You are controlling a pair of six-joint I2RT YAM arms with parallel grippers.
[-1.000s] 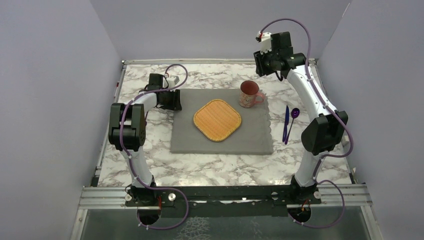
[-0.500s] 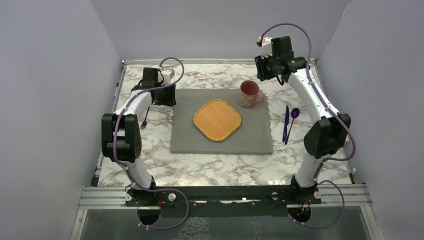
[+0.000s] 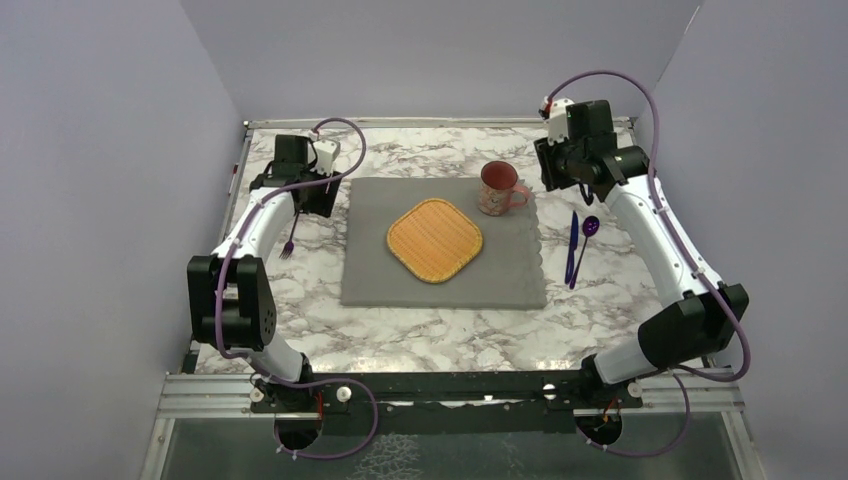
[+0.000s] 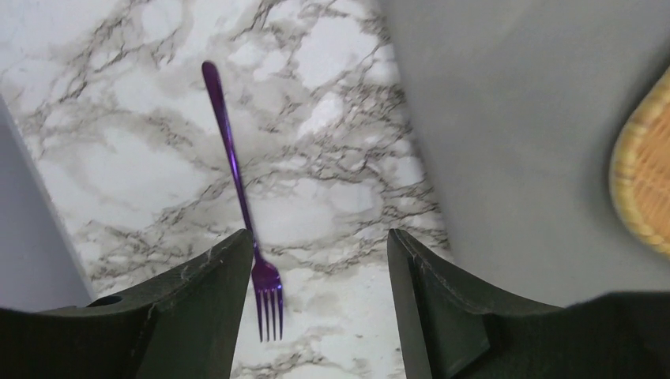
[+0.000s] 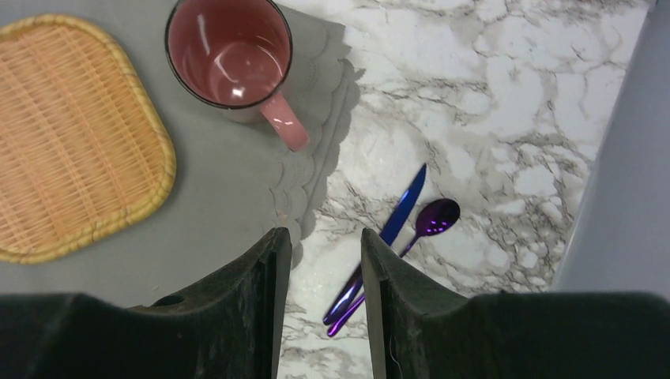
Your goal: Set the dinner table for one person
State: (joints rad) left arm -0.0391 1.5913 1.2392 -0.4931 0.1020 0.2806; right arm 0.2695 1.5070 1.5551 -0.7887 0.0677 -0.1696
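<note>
One table: flat, rectangular, wider than deep, white-and-grey veined marble pattern, metal edging. It spreads out ahead of my two bases and carries every other item. One placemat: grey cloth, rectangular, scalloped along its right edge, lying at the table's centre. One woven mat: orange-tan wicker, a rounded square set cornerwise in the middle of the placemat. One mug: glossy pink with a dark rim, upright on the placemat's far right corner, handle to the right. One fork: slim, shiny purple, four tines, flat on bare marble just left of the placemat, tines toward the near edge. One knife and one spoon: both slim, the knife blue-purple and the spoon purple, side by side on the marble right of the placemat, their near ends meeting, the spoon's bowl at the far end. My left arm has its elbow at the near left and its forearm reaching to the placemat's far left corner. My left claw points down over the marble beside the fork, fingers wide apart, gripping nothing. My right arm stretches from a low elbow at the near right to a raised wrist beyond the mug. My right claw looks down from well above the table, fingers a narrow gap apart, gripping nothing.
</note>
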